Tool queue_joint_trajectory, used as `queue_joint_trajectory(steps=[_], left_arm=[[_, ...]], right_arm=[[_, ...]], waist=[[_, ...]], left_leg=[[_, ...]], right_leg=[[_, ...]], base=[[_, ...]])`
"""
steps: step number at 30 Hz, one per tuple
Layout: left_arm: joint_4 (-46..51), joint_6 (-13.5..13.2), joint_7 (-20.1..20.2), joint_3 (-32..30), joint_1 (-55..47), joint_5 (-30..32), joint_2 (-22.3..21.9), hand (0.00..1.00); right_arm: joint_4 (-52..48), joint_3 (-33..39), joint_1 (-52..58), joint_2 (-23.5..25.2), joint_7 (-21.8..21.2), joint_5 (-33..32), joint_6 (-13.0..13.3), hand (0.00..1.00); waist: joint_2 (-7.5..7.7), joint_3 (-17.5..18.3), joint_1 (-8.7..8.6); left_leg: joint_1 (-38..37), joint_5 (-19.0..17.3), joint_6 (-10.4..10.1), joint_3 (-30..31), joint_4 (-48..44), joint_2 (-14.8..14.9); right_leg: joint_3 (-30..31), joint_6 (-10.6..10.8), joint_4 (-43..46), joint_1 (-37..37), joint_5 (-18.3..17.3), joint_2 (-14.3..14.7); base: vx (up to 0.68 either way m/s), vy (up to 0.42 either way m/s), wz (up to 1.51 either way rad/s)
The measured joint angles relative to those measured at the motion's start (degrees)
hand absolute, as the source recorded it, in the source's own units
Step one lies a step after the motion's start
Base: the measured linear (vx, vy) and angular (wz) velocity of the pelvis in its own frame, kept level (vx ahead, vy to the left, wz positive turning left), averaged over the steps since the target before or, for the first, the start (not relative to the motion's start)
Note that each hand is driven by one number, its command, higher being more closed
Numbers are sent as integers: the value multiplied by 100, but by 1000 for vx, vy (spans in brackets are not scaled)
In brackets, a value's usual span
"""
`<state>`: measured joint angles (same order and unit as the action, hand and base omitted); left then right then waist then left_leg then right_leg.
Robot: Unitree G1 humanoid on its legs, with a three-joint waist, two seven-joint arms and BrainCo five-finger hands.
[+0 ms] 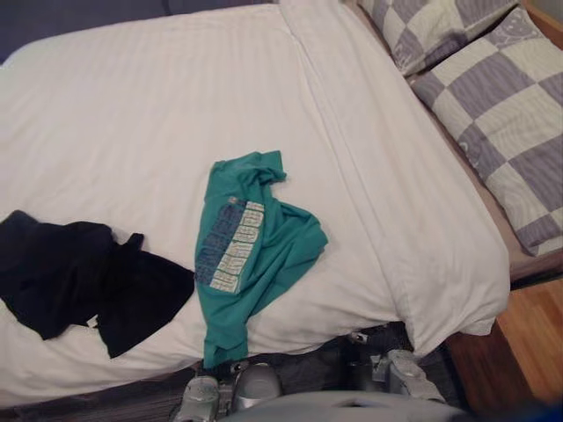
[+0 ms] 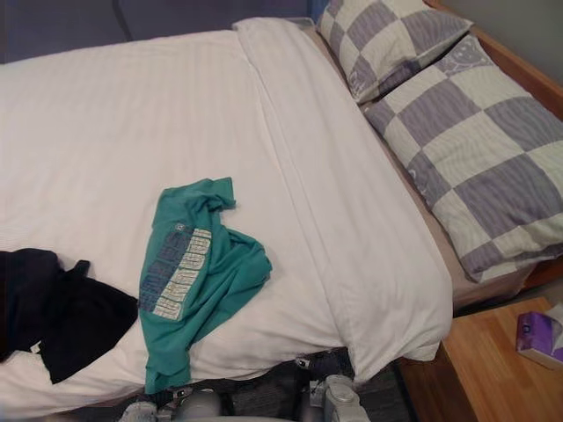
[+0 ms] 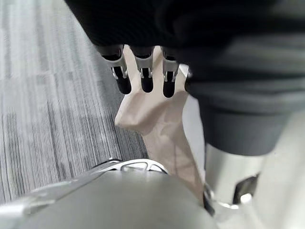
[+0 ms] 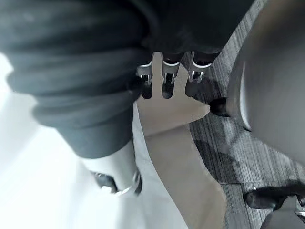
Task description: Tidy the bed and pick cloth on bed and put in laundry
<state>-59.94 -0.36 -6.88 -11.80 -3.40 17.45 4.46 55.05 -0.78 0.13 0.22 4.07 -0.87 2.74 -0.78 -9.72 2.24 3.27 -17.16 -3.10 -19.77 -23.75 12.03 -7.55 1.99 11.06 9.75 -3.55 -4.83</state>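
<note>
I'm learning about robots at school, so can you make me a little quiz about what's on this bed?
1. True or false: the green T-shirt lies on the white duvet, close to the bed's near edge.
2. Which lies furthest to the robot's left? A) the black garment B) the green T-shirt C) the checked pillows
3. Fill in the gap: the left hand and the right hand hang with straight fingers and hold ____.

Key: 1 true; 2 A; 3 nothing.
</note>
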Motion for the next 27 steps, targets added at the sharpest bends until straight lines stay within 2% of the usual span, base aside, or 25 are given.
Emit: queue_joint_trajectory(steps=[1, 3, 4, 5, 6, 7, 8, 9, 10, 11, 12, 13, 14, 15, 16, 17, 18, 19, 20, 21, 22, 23, 24, 25, 27], left_arm=[[-1, 5, -72, 90, 7, 1, 41, 0], [-1, -2, -189, 152, 5, -4, 127, 0], [-10, 12, -309, 167, 19, -5, 108, 0], [-43, 18, -373, 173, -25, -6, 132, 0], [-188, -1, -497, 98, -39, -3, 352, 0], [-224, 3, -546, 116, 209, 7, 649, 0], [-190, 16, -575, 107, 264, 7, 771, 0], [-154, 31, -636, 106, 273, 7, 927, 0], [-9, 75, -743, 104, 271, 37, 1148, 0], [19, 112, -732, 115, 277, 97, 1234, 0], [8, 217, -689, 211, 229, 228, 1285, 0], [9, 236, -686, 481, 236, 271, 1223, 0], [89, 205, -805, 680, 245, 467, 1097, 0], [51, 199, -732, 812, 303, 547, 1062, 0], [25, 207, -757, 774, 406, 625, 964, 0], [21, 175, -803, 675, 372, 622, 795, 0], [38, 172, -822, 570, 345, 635, 764, 0], [16, 152, -825, 558, 216, 627, 715, 0], [20, 110, -858, 535, 24, 623, 646, 0], [-2, 120, -833, 537, -2, 579, 617, 0], [-10, 129, -774, 542, -61, 564, 567, 0], [-11, 129, -679, 559, -86, 565, 566, 0], [-16, 129, -665, 572, -44, 565, 563, 0], [-122, 132, -608, 664, 65, 578, 495, 0], [-231, 127, -473, 964, 223, 578, 486, 0]], right_arm=[[40, 29, -1, -67, 8, 13, -1, 0], [104, 51, -37, -171, 13, 151, -5, 0], [173, 44, -20, -290, 18, 223, -25, 0], [191, -1, -21, -314, 6, 226, -43, 0], [208, 29, -56, -204, 19, 226, -32, 0], [406, 282, -145, -95, 60, 212, -75, 0], [500, 298, -168, -77, 77, 230, -83, 0], [550, 288, -180, -86, 76, 215, -44, 0], [539, 264, -160, -125, 98, 204, 63, 0], [540, 230, -154, -167, 105, 206, 92, 0], [531, 222, -125, -240, 117, 166, 120, 0], [381, 266, -11, -349, 86, 113, 97, 0], [262, 360, 66, -411, 70, 105, 68, 0], [309, 448, 10, -266, 74, 105, 31, 0], [204, 479, -85, 26, 64, 178, -38, 0], [241, 462, -284, 310, 79, 189, -145, 0], [268, 328, -301, 369, 88, 171, -178, 0], [338, 125, -303, 369, 89, 176, -142, 0], [292, 10, -301, 362, 119, 176, -124, 0], [246, -43, -295, 353, 136, 176, -107, 0], [110, -111, -238, 338, 161, 174, -100, 0], [39, -165, -209, 322, 174, 178, -101, 0], [45, -170, -208, 314, 174, 180, -101, 0], [21, -169, -260, 279, 170, 211, -90, 0], [63, -107, -266, 274, 171, 223, -49, 0]], waist=[[-1, 2, -41], [16, 15, -146], [20, 88, -160], [66, 139, -220], [424, 165, -439], [560, 31, -504], [629, 18, -534], [655, 16, -573], [581, 17, -587], [514, 30, -573], [377, 81, -527], [194, 134, -505], [46, 189, -512], [261, 135, -456], [545, 56, -481], [577, -15, -425], [560, -25, -364], [525, -45, -241], [486, -47, -228], [437, -36, -268], [374, -33, -324], [369, -37, -331], [371, -36, -350], [278, -98, -420], [188, -118, -459]], left_leg=[[29, -238, 81, -13, -102, 52], [241, -448, 121, -150, -454, 95], [293, -425, 62, -306, -296, -87], [294, -375, -33, -348, -186, -162], [597, -561, -234, -256, -862, -137], [1070, -705, 23, 199, -1883, 178], [1227, -705, -7, 399, -2018, 400], [1390, -587, -164, 686, -1922, 765], [1407, -289, -285, 1141, -1305, 1299], [1400, -159, -316, 1382, -1072, 1501], [1382, 21, -360, 1593, -705, 1749], [1427, 203, -774, 1573, -413, 1850], [1500, 537, -1177, 1553, -296, 1728], [1637, 710, -1169, 1434, -572, 1488], [1909, 682, -1101, 1227, -779, 1003], [1936, 627, -938, 1133, -823, 979], [1856, 623, -885, 1072, -748, 1033], [1502, 574, -712, 794, -587, 1072], [1198, 551, -584, 517, -433, 1045], [1125, 536, -550, 431, -412, 1039], [1094, 524, -513, 305, -396, 974], [1108, 537, -494, 203, -348, 847], [1136, 550, -476, 196, -324, 766], [1160, 629, -435, 256, -255, 681], [928, 885, -349, 315, 317, 390]], right_leg=[[-2, 64, 21, -20, 25, -18], [-24, 180, 52, -10, 77, -160], [-38, 307, 350, 198, 131, -210], [-59, 301, 666, 319, 38, -213], [-101, 121, 997, 292, -381, -489], [-7, 289, 1008, 265, -663, -771], [62, 318, 939, 282, -681, -840], [65, 377, 907, 308, -639, -1002], [80, 635, 892, 287, -557, -1207], [98, 773, 900, 285, -539, -1282], [136, 1003, 867, 288, -474, -1458], [116, 1143, 643, 190, -251, -1634], [3, 1194, 302, 37, 59, -1831], [61, 1197, 90, -52, 303, -2142], [91, 675, -256, -13, 1155, -2510], [230, 237, 192, 226, 1133, -2322], [353, 338, 603, 314, 835, -2100], [493, 561, 1521, 499, 193, -1615], [454, 610, 2343, 646, -399, -1167], [372, 562, 2618, 694, -664, -979], [125, 533, 2879, 756, -1067, -628], [-25, 421, 2765, 746, -1481, -393], [-39, 333, 2533, 660, -1673, -289], [-2, 242, 2233, 502, -1785, -231], [0, 258, 1948, 339, -1729, -261]], base=[[-104, 179, 16], [-125, 282, 20], [-101, 308, 6], [71, 209, 32], [176, -84, 77], [145, -94, 84], [27, -28, 56], [-9, 326, 23], [45, 414, 20], [95, 643, 8], [149, 797, 11], [182, 956, 33], [150, 833, 40], [35, 684, 67], [-19, 400, 38], [-13, 172, 20], [91, -167, -56], [90, -161, -93], [32, -71, -100], [-89, 137, -87], [-143, 177, -58], [-140, 144, -43], [-132, 135, -13], [-116, 108, 9], [-70, 30, 33]])
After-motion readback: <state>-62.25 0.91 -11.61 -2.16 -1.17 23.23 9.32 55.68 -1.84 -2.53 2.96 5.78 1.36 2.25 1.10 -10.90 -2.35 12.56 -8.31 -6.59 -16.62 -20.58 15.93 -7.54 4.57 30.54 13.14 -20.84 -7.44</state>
